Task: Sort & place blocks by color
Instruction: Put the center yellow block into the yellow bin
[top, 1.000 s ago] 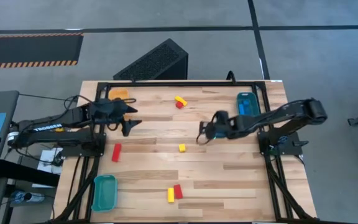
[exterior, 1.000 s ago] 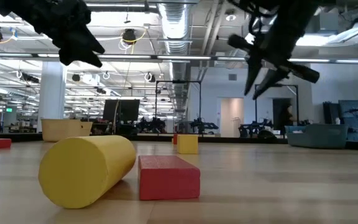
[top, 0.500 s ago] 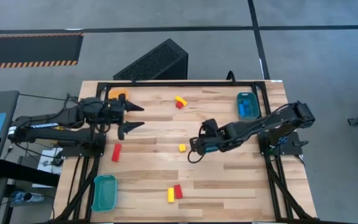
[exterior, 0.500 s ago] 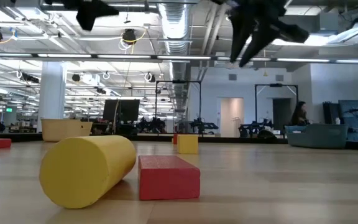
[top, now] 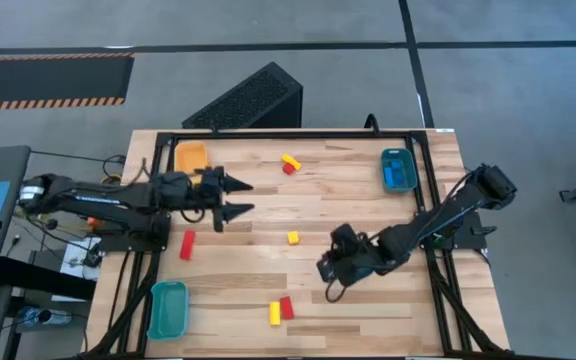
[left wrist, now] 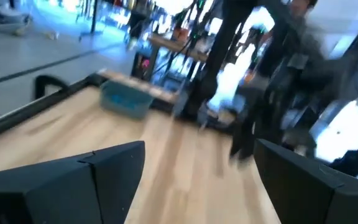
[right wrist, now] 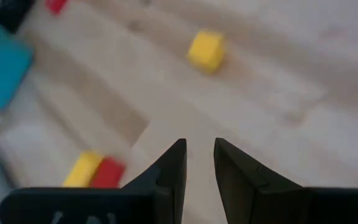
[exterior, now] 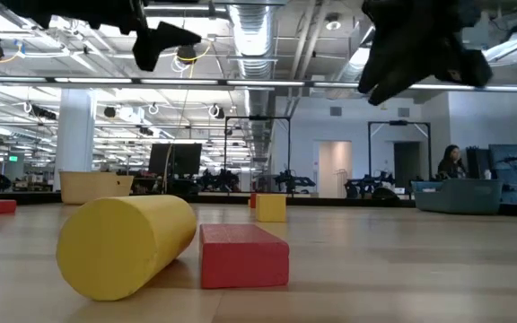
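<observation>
Right gripper [top: 324,270] hangs over the counter [top: 368,300] with nothing in it. In the right wrist view its two fingers [right wrist: 173,165] sit close together with just a thin gap. At about 8 o'clock from it, near the front edge, lie a yellow block [top: 274,313] and a red block [top: 286,307], touching side by side. A small yellow cube [top: 292,237] sits near it at about 11 o'clock.

Left gripper [top: 240,196] is on the left side of the counter, fingers spread wide apart and empty. A red bar [top: 187,244] lies near it at about 7 o'clock. At the far edge another yellow block [top: 290,160] and a red block [top: 288,169] touch each other.

I think the right gripper is going for the pair at the front. To do it well, it should open wider first, line up over one block only, and come straight down so it does not push the other one away.

The orange tray [top: 190,155] at the far left corner looks empty. The teal tray [top: 166,307] at the near left corner looks empty too. The teal tray [top: 398,168] at the far right has something blue inside, but I cannot tell how many pieces.
</observation>
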Robot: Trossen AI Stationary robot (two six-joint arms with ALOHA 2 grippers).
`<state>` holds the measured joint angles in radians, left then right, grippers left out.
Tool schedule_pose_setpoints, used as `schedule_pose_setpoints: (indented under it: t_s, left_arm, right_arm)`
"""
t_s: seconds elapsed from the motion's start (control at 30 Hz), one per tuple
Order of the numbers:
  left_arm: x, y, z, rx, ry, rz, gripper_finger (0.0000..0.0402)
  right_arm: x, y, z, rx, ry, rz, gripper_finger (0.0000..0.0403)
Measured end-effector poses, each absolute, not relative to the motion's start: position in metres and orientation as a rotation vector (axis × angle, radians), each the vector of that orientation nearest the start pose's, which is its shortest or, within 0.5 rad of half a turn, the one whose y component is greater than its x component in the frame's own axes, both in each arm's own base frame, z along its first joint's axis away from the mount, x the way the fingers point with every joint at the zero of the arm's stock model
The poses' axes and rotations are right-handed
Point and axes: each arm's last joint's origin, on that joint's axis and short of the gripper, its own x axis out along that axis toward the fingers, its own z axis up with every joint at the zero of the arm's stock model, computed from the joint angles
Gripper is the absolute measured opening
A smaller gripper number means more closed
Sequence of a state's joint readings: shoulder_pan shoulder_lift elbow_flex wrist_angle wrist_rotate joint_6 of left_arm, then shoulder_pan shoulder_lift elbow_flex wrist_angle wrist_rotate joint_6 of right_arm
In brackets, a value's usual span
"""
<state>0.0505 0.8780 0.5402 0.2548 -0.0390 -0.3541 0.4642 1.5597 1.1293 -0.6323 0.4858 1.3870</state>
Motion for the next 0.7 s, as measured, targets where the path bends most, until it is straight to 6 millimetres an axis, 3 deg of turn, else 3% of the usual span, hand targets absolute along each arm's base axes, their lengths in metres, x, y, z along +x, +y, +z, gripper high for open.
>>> schedule_pose_setpoints:
  t_s: [0.1, 0.2, 0.33, 0.5, 0.7]
  left_arm:
    - [0.211, -0.002, 0.263, -0.365, 0.100, 0.115, 0.0290]
    - [0.223, -0.015, 0.262, -0.334, 0.117, 0.124, 0.0290]
    - [0.239, -0.033, 0.261, -0.370, 0.157, 0.121, 0.0290]
    - [0.252, -0.061, 0.275, -0.415, 0.160, 0.158, 0.0290]
    - [0.248, -0.084, 0.301, -0.330, 0.253, 0.265, 0.0290]
  right_arm:
    - [0.284, 0.136, 0.223, 0.834, 0.701, -0.519, 0.0109]
    - [0.284, 0.129, 0.208, 0.773, 0.798, -0.508, 0.0133]
    - [0.291, 0.115, 0.210, 0.668, 0.811, -0.471, 0.0190]
    - [0.309, 0.099, 0.212, 0.547, 0.749, -0.393, 0.0257]
    - [0.337, 0.089, 0.198, 0.379, 0.703, -0.211, 0.0269]
